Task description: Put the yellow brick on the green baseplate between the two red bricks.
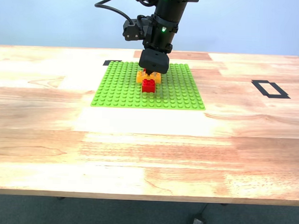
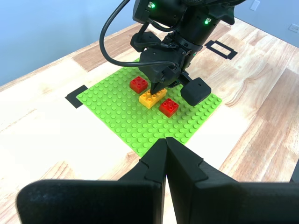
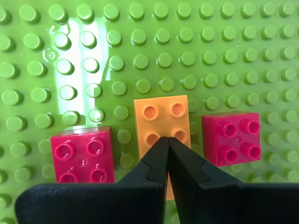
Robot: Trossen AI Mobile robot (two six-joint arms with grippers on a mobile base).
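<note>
The yellow brick [image 3: 161, 116] sits on the green baseplate [image 3: 210, 46] between two red bricks [image 3: 83, 154] [image 3: 231, 137], with a one-stud gap on each side. My second gripper [image 3: 168, 138] is shut, its tips right over the yellow brick; whether they touch it I cannot tell. In the exterior view this gripper [image 1: 151, 71] stands over the yellow brick [image 1: 140, 77], with one red brick [image 1: 149, 85] in front on the baseplate [image 1: 116, 91]. My first gripper [image 2: 166, 140] is shut and empty, held well back from the baseplate [image 2: 117, 107], and does not show in the exterior view.
The baseplate lies on a wooden table [image 1: 148, 151]. A black tape rectangle [image 1: 270, 89] is on the exterior view's right, and a smaller black tape mark [image 1: 112, 63] is at the baseplate's far corner. The table's front edge runs along the bottom of the exterior view.
</note>
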